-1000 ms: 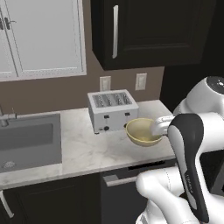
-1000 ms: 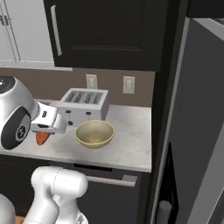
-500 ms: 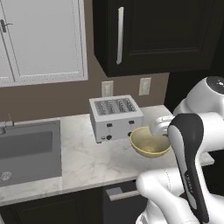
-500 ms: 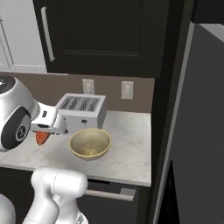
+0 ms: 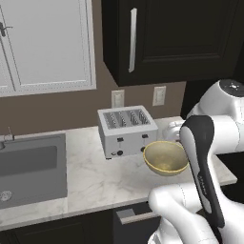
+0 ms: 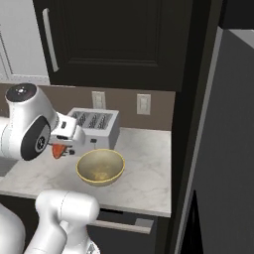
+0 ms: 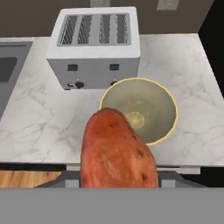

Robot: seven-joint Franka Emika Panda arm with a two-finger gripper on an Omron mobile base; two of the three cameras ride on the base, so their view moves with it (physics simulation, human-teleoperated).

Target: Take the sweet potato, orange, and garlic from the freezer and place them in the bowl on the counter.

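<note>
My gripper (image 6: 62, 147) is shut on the sweet potato (image 7: 117, 151), a reddish-orange lump that covers the fingertips in the hand view. In the right base view the sweet potato (image 6: 58, 150) pokes out below the hand, above the counter (image 6: 144, 173) and just left of the bowl (image 6: 100, 167). The pale yellow bowl (image 7: 146, 103) stands empty in front of the toaster, a little ahead of and below the sweet potato. The bowl (image 5: 165, 158) also sits by my forearm in the left base view. Orange, garlic and freezer are out of view.
A silver four-slot toaster (image 5: 126, 129) stands behind the bowl, close to the wall. The steel sink (image 5: 28, 167) lies at the left end of the counter. Dark upper cabinets (image 6: 114, 39) hang overhead. A tall grey fridge side (image 6: 218, 149) closes off the right.
The whole picture has shifted: the base has driven closer in toward the counter, so toaster and bowl sit lower and larger. My gripper still holds the sweet potato the same way.
</note>
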